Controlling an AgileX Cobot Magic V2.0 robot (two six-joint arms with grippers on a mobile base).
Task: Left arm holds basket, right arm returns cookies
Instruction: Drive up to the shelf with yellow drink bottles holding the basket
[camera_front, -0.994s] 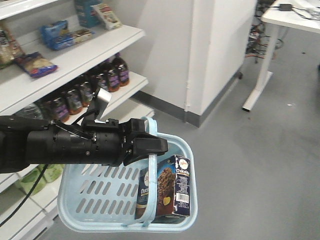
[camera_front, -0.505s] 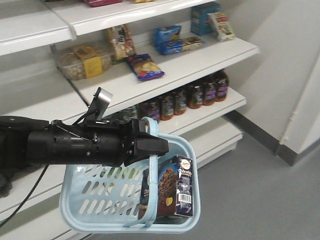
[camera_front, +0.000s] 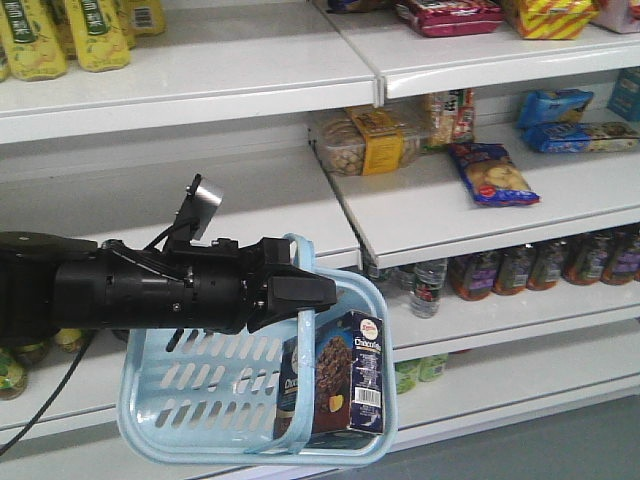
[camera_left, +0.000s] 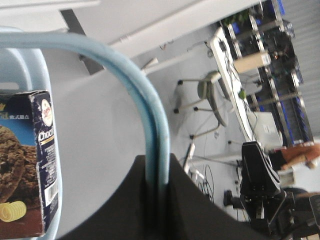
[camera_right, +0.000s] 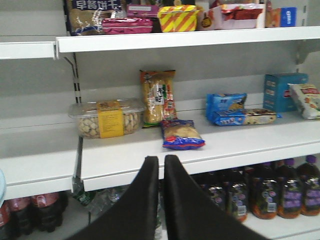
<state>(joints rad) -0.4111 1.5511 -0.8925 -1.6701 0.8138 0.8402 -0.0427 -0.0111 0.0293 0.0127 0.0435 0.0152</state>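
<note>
Cookies (camera_front: 350, 380) upright in basket (camera_front: 128, 410), left gripper (camera_front: 305, 292) pinching handle (camera_left: 150, 110), right gripper (camera_right: 161, 161) pressed together

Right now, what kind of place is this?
Probably a mock supermarket aisle in a lab: white shelves stocked with snack bags and drink bottles, a shopping basket, an office chair nearby.

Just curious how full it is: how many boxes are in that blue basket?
1: a chocolate cookie box standing upright in the light blue basket, below the left pincer gripping its handle. The black arm may hide more.
</note>
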